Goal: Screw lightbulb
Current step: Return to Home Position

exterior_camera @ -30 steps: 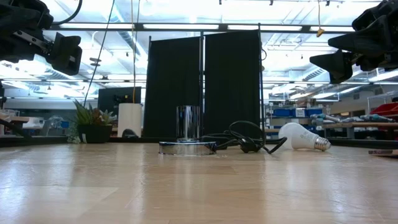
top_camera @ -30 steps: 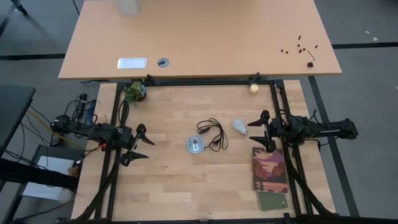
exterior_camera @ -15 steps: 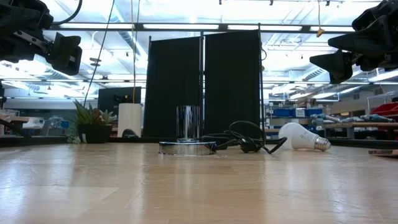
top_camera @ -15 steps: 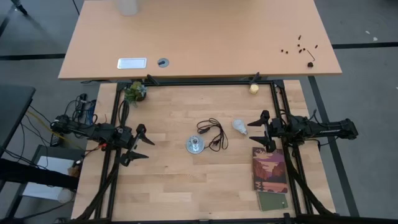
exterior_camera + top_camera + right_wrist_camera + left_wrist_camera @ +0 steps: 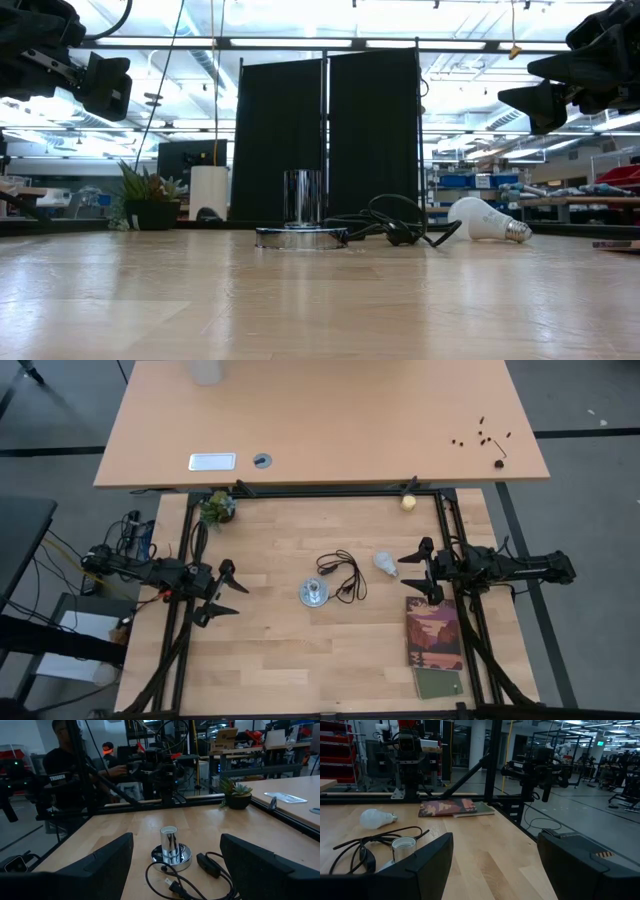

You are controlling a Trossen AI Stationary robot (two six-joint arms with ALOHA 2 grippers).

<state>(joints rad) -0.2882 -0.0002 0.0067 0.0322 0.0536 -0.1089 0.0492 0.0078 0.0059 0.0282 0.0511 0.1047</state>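
1. Nearest the front edge of the table (image 5: 280,660) lies the booklet (image 5: 433,632), flat and well clear of the left arm.
2. The left gripper (image 5: 228,590) hangs at the table's left side with its fingers spread wide and nothing between them. We see it raised off the wood in the low view.
3. The right gripper (image 5: 415,572) is at the right side, also spread wide and empty. It is held high above the table, with the lightbulb (image 5: 385,563) just beside its fingertips in the high view but not touching.
4. We judge this step to be the retreat to home. Done well, both arms pull up and outward with the fingers left apart. The right arm backs straight away from the bulb, since any brush could set it rolling. Nothing should dip toward the cord (image 5: 345,575).
5. The silver socket disc (image 5: 313,593) stands mid-table, empty, with the cord looped on its far right.
6. The lightbulb lies on its side on the wood just right of the cord, apart from the socket.
7. Its long axis is flat on the table and runs diagonally. The screw base points toward the right gripper and the booklet, and the round glass end points away, toward the cord's far side.
8. Farthest back are the plant (image 5: 217,508) at the left and the yellowish ball (image 5: 408,502) at the right.
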